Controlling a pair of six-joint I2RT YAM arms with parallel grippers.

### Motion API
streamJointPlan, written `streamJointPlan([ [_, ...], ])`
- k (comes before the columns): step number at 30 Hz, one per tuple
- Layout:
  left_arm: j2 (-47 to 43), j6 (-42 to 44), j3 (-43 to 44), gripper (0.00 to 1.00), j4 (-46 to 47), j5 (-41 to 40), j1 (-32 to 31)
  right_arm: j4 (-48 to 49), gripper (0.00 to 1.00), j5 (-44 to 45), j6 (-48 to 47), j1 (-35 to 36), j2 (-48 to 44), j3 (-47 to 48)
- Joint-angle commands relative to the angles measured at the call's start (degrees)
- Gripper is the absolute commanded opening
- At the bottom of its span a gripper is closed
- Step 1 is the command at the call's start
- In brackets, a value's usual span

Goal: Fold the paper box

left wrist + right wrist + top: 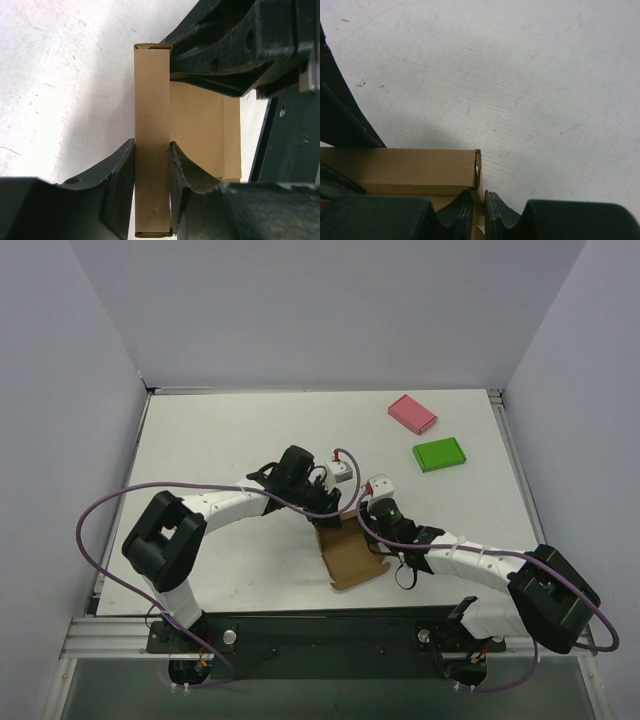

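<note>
The paper box point(350, 558) is plain brown cardboard, partly folded, lying on the table between the two arms. My left gripper point(333, 510) is at its far edge. In the left wrist view the left gripper point(152, 150) is shut on a folded double wall of the box point(152, 95), which stands upright between the fingers. My right gripper point(373, 524) is at the box's far right corner. In the right wrist view the right gripper point(483, 199) is shut on a thin end flap at the corner of the box point(400, 167). The right arm's black body point(235, 50) shows in the left wrist view.
A pink flat box point(412, 413) and a green flat box point(439, 454) lie at the far right of the white table point(220, 440). Grey walls enclose the table on three sides. Purple cables loop from both arms.
</note>
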Motion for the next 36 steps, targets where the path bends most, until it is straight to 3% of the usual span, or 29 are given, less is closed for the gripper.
streamJointPlan([
  [1,-0.8,-3.5,0.4,0.35,2.6,5.0,-1.8,-5.7,0.00,19.6,2.5,0.9,3.1,4.5],
  [18,-0.6,-8.8,-1.2,0.34,6.8,4.4,-2.5,-18.9,0.00,42.4,21.2,3.3,9.1,10.1],
  [23,-1.0,-9.1,-1.4,0.34,7.4,4.9,-2.3,-18.7,0.00,42.9,22.1,3.3,10.5,10.4],
  [28,-0.4,-9.6,-0.8,0.34,6.6,4.1,-1.9,-12.9,0.00,37.1,18.4,3.4,9.5,8.7],
  [31,0.2,-10.7,0.0,0.34,5.0,-0.1,-1.0,-11.4,0.16,31.6,16.0,3.3,7.4,7.5],
  [32,0.4,-10.9,0.1,0.34,4.5,-1.5,-0.5,-11.7,0.27,30.2,15.8,3.4,5.9,7.4],
  [36,1.1,-12.4,0.8,0.35,2.9,-5.8,0.6,-14.1,0.45,26.4,15.0,3.4,0.8,6.1],
])
